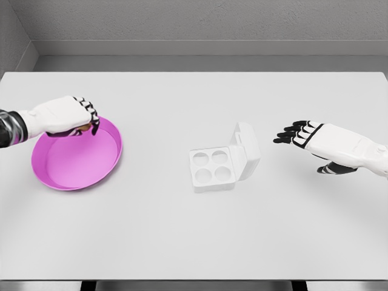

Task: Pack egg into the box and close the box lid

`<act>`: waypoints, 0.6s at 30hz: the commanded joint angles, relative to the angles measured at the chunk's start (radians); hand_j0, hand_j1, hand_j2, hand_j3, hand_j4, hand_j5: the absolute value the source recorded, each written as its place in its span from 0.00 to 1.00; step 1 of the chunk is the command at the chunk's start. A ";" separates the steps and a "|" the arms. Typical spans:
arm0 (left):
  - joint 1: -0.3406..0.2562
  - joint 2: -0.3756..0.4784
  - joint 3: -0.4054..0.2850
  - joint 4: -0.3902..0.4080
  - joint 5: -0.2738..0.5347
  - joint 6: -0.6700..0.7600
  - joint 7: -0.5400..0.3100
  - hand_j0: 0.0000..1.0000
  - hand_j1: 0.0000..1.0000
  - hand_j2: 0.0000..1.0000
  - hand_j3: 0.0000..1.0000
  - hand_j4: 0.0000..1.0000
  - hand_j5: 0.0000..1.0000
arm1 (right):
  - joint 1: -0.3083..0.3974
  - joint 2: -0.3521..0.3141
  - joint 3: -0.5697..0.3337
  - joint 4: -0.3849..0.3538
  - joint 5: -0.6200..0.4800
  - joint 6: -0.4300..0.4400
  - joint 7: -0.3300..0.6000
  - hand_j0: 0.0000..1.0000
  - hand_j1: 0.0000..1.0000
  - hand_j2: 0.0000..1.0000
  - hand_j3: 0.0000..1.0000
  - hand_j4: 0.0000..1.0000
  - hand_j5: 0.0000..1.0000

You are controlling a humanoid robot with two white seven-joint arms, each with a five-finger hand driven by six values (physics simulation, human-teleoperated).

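A white egg box (212, 168) with several round wells, all bare, sits at the table's middle. Its lid (246, 149) stands open, hinged on the right side. At the left, a pink bowl (73, 167) rests on the table. My left hand (88, 123) hovers over the bowl's far rim with its fingers curled down. A small tan bit of the egg (86, 128) peeks out beneath them. My right hand (292, 134) floats to the right of the box, fingers stretched out flat toward the lid and holding nothing.
The white table (194, 236) ends at a dark front edge along the bottom. A grey wall runs behind the far edge.
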 commanded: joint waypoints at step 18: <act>0.026 -0.049 0.022 -0.131 -0.007 0.000 0.001 0.38 0.38 0.38 0.38 0.38 0.38 | 0.000 -0.003 -0.001 0.001 -0.006 0.003 0.003 1.00 1.00 1.00 1.00 1.00 1.00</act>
